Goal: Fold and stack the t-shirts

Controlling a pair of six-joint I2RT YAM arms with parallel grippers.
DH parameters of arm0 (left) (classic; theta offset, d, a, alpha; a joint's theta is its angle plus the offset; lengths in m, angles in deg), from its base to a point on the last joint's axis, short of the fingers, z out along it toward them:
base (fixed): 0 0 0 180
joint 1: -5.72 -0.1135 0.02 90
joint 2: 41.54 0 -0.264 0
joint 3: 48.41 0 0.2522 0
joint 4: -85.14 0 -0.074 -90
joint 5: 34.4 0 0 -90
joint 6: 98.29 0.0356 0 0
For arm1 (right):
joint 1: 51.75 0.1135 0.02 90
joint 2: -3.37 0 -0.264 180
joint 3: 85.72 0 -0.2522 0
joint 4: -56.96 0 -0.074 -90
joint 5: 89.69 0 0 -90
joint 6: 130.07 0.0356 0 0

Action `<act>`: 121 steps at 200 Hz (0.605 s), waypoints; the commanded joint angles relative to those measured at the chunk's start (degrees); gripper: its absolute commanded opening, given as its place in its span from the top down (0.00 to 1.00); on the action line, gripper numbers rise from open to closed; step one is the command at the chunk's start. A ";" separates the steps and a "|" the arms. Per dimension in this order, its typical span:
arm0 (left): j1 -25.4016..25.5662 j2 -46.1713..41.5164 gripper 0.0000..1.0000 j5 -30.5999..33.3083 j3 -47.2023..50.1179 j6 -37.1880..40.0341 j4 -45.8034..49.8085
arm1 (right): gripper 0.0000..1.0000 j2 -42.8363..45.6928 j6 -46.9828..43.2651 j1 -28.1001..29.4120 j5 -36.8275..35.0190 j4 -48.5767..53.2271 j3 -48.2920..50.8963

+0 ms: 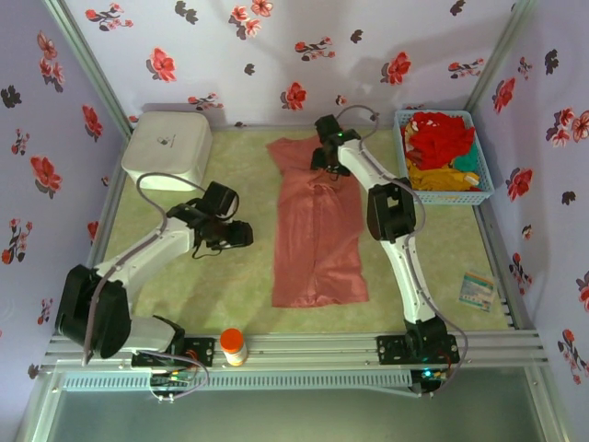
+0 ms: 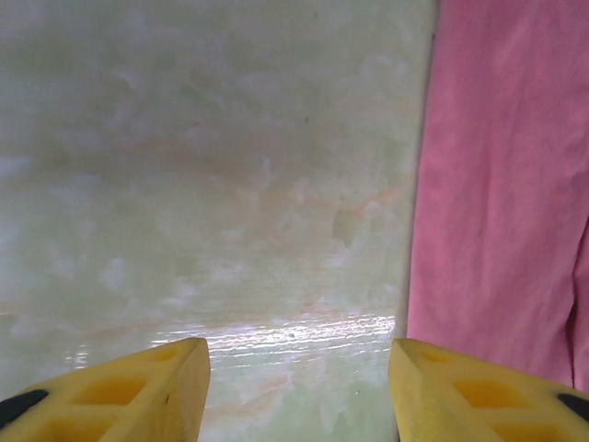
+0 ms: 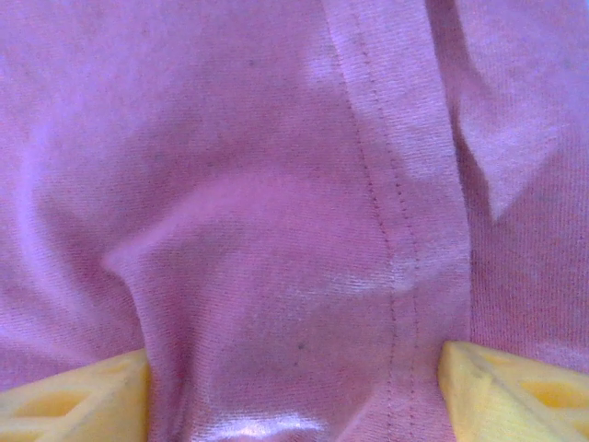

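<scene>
A salmon-pink t-shirt (image 1: 317, 230) lies lengthwise in the middle of the table, its sides partly folded in, hem toward me. My right gripper (image 1: 324, 158) is down on its far end near the collar. Its yellow fingers (image 3: 83, 396) stand wide apart, open, with a seamed fold of pink cloth (image 3: 276, 184) bulging between them. My left gripper (image 1: 245, 233) hovers open over bare table just left of the shirt. Past its yellow fingers (image 2: 138, 382), the shirt's left edge (image 2: 497, 184) runs along the right. Red, orange-yellow and teal shirts (image 1: 440, 138) are heaped in the basket.
The light-blue lattice basket (image 1: 479, 193) stands at the back right. A white rounded box (image 1: 166, 152) sits at the back left. An orange-capped bottle (image 1: 233, 346) stands on the front rail, and a small card (image 1: 477, 290) lies at the right.
</scene>
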State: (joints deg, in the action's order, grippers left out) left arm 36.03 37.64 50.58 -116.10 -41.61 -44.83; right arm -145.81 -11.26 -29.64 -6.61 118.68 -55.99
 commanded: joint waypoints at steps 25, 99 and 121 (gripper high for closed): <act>3.94 5.52 0.47 -5.20 -0.17 -3.40 -5.07 | 0.20 0.62 0.36 -0.14 1.82 1.19 -2.14; 11.90 9.09 0.47 -11.76 4.26 -6.87 -6.82 | 0.01 24.05 -2.10 -0.30 2.88 -7.03 21.08; 14.76 9.23 0.47 -12.41 5.88 -8.77 -7.69 | 0.01 31.14 -1.36 -0.22 2.82 -5.65 29.76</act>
State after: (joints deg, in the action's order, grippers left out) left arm 48.36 46.05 40.66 -112.10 -47.36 -51.34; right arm -123.02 -12.85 -29.72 -3.92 113.81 -33.26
